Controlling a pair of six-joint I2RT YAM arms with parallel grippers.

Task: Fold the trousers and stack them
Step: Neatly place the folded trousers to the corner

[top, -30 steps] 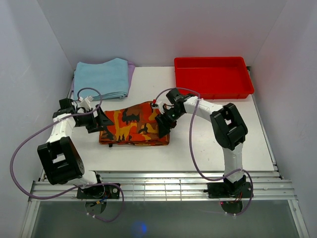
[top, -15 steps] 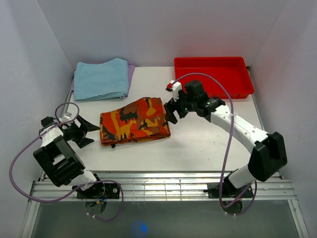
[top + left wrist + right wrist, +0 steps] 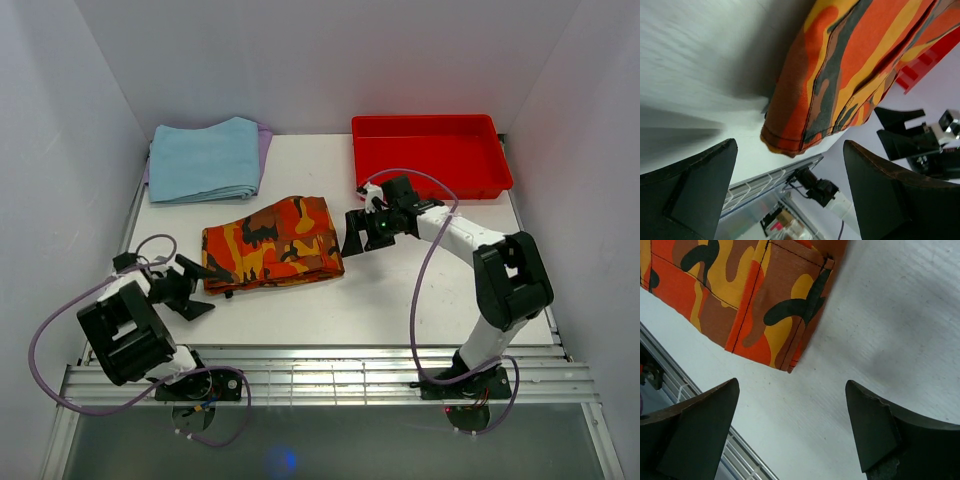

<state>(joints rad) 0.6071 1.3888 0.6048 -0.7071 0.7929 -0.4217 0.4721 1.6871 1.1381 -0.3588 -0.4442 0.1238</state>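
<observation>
Found the left gripper point(image 3: 203, 290) spread wide and holding nothing, just off the near left corner of the trousers point(image 3: 270, 245). Found the right gripper point(image 3: 352, 236) likewise released and empty, just beside their right edge. Located the trousers folded flat at mid-table point(image 3: 400, 290), between both grippers. Recorded a light blue cloth point(image 3: 205, 160) far left, a red tray point(image 3: 425, 121) far right.

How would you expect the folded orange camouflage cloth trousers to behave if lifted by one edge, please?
The folded orange camouflage cloth trousers would probably droop and unfold, since the layers lie loose with soft, rounded edges. Pushed, the thin cloth likely bunches rather than sliding whole.
</observation>
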